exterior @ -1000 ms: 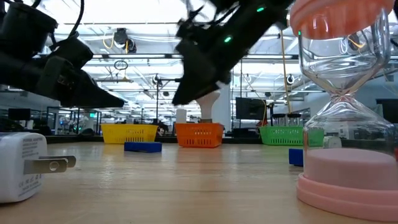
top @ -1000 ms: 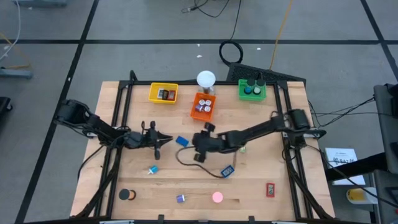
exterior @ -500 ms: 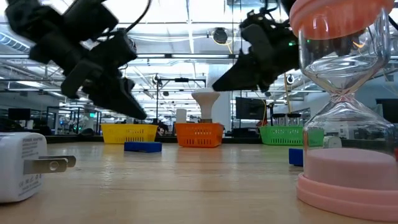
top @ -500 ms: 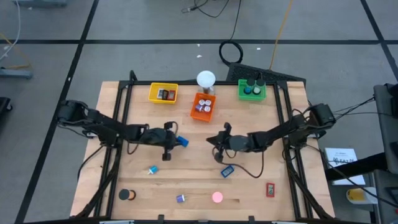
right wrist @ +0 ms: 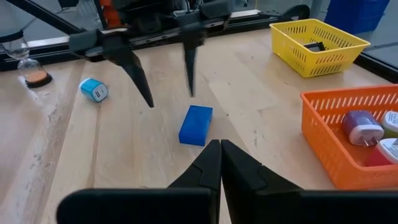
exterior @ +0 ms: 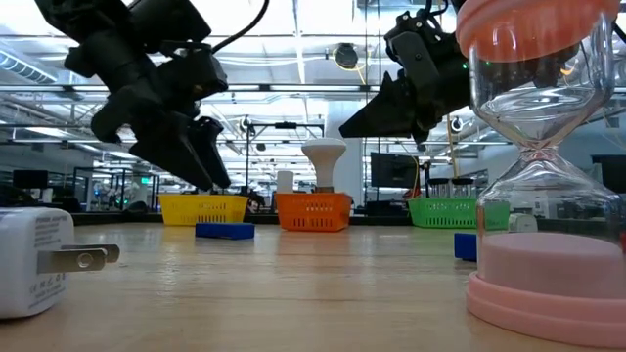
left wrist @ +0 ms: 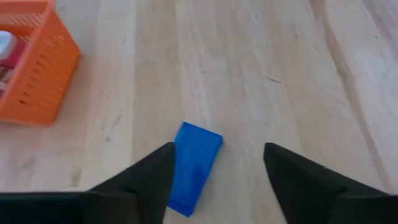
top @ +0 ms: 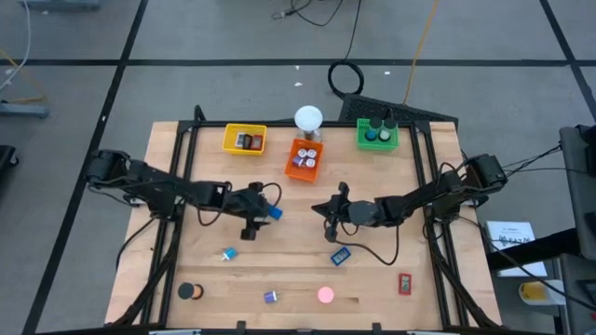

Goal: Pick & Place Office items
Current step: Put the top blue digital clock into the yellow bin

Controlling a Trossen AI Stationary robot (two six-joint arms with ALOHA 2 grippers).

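Note:
A blue block [left wrist: 194,165] lies flat on the wooden table near its middle, also visible in the high view [top: 273,212]. My left gripper [left wrist: 217,147] hangs open above the block, tilted downward. One finger [left wrist: 152,177] stands right beside the block's long side and the other is well clear. In the low view the left gripper [exterior: 191,147] is well above the block [exterior: 224,231]. My right gripper [top: 318,209] is shut and empty. It hovers to the block's right and points at it [right wrist: 196,124].
At the back stand the yellow tray [top: 245,140], orange tray [top: 304,158], green tray [top: 377,135] and a white lamp [top: 308,119]. Toward the near edge lie a blue-white piece [top: 228,253], black roll [top: 189,291], purple clip [top: 270,297], pink hourglass [top: 325,295], blue piece [top: 341,254] and red block [top: 405,282].
My left gripper has moved toward the table's right, up to the blue block, tipping steeply downward, then opened. My right gripper has drawn back from the block toward the right edge. The blue block has stayed where it was.

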